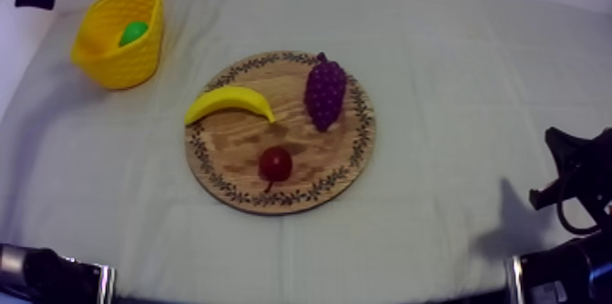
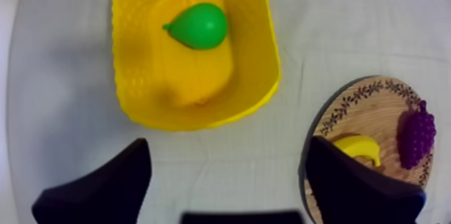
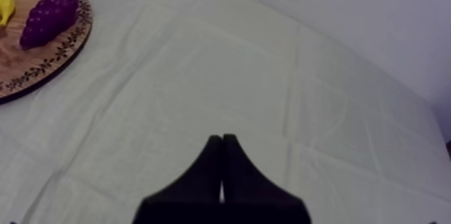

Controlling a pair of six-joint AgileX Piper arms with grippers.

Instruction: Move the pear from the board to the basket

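— What are the near fingers doing?

— The left gripper (image 2: 228, 147) hangs over the cloth (image 2: 349, 32) just beside the yellow basket (image 2: 265, 72). Its two black fingers are spread wide with nothing between them. I'd say that's how a gripper looks once its load is dropped.

— And the other one?

— The right gripper (image 3: 222, 138) has its fingers pressed together in a narrow wedge, gripping nothing. It sits low at its own side of the table, well apart from the fruit. To me it looks parked out of the way.

— So where's the pear?

— The pear (image 2: 199, 25) lies inside the basket, on the floor of it, with its narrow end towards one wall. I see nothing else in there.

— And the board?

— The wooden board (image 1: 228, 144) sits mid-table. It carries a banana (image 1: 229, 103) poking over the rim on the basket's side, a bunch of grapes (image 1: 325, 92) opposite, and a small red fruit (image 1: 275, 163) nearer the front rim. None of them touch. By my reckoning the job is as good as done.
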